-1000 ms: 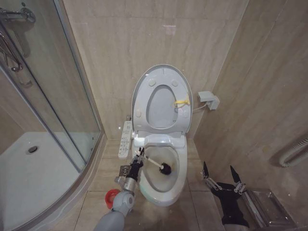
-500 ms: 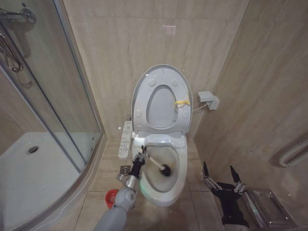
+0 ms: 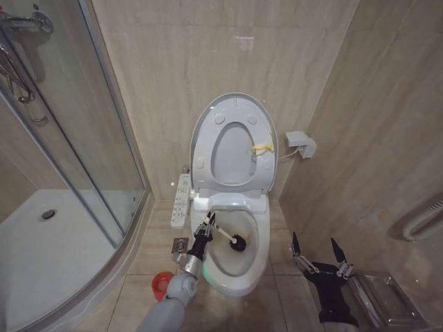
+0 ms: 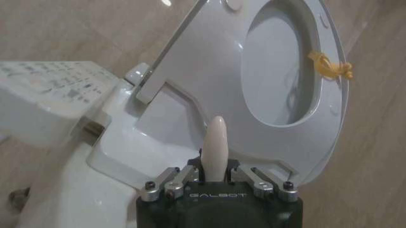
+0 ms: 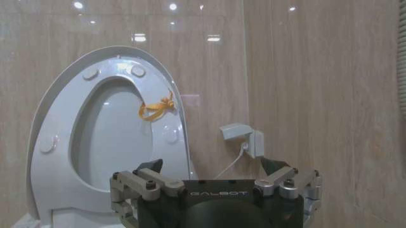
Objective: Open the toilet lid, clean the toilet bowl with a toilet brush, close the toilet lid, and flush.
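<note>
The toilet lid (image 3: pixel 232 152) stands raised against the wall with the seat ring (image 3: pixel 208 149) lifted against it; a yellow ribbon (image 3: pixel 261 147) is tied to the ring. Below lies the toilet bowl (image 3: pixel 228 261), stained brownish inside. My left gripper (image 3: pixel 208 223) hovers over the bowl's left rim, shut on the white handle of the toilet brush (image 3: pixel 238 243), whose dark head sits inside the bowl. In the left wrist view the handle's end (image 4: pixel 216 140) sticks out of the shut gripper (image 4: pixel 216 168) toward the lid (image 4: pixel 279 71). My right gripper (image 3: pixel 318 252) is parked low at the right, open (image 5: pixel 212 167).
A red holder cup (image 3: pixel 160 281) stands on the floor left of the bowl. A control panel (image 3: pixel 181 199) juts out beside the seat. The glass shower enclosure (image 3: pixel 69 138) and its tray (image 3: pixel 41 256) take up the left. A wall box (image 3: pixel 301 144) and a clear bin (image 3: pixel 384 297) are on the right.
My left gripper has shifted slightly right over the bowl's rim, tilting the brush handle. The brush head stays at about the same spot in the bowl. The right arm is still.
</note>
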Controlling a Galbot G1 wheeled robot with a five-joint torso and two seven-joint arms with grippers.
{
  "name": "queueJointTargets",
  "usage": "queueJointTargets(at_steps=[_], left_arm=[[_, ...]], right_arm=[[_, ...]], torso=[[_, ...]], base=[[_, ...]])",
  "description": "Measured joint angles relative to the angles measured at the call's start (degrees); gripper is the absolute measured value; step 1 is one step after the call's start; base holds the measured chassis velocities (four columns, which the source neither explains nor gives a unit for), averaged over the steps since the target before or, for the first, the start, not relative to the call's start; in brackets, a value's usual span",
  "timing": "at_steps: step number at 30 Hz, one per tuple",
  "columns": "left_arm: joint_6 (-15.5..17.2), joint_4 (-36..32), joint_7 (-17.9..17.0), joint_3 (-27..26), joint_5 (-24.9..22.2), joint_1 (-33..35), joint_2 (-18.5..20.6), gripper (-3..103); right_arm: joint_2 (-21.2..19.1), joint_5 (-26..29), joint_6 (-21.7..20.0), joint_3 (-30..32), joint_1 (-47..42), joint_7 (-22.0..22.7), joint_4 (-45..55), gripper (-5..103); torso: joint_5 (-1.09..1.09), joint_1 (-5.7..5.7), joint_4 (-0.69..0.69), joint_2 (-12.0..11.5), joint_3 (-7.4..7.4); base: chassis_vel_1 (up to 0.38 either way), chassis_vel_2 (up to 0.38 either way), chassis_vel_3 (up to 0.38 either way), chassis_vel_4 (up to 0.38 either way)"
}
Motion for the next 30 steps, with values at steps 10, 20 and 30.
queueJointTargets(at_steps=[10, 20, 30], left_arm=[[3.86, -3.63, -1.36, 2.61, -16.3, 1.35, -3.48, 21], [5.03, -6.74, -2.86, 2.2, -17.94, 1.83, -0.21, 24], [4.82, -3.96, -2.8, 1.69, -12.67, 0.18, 0.1, 20]], right_arm=[[0.0, 0.0, 0.0, 0.0, 0.0, 0.0, 0.0, 100], [0.0, 0.0, 0.0, 0.0, 0.0, 0.0, 0.0, 100], [0.0, 0.0, 0.0, 0.0, 0.0, 0.0, 0.0, 100]], torso=[[-0.02, 0.02, -0.09, -0.02, 0.03], [-0.06, 0.02, -0.08, -0.02, 0.02], [-0.06, 0.01, -0.11, -0.02, 0.02]], base=[[0.0, 0.0, 0.0, 0.0], [0.0, 0.0, 0.0, 0.0], [0.0, 0.0, 0.0, 0.0]])
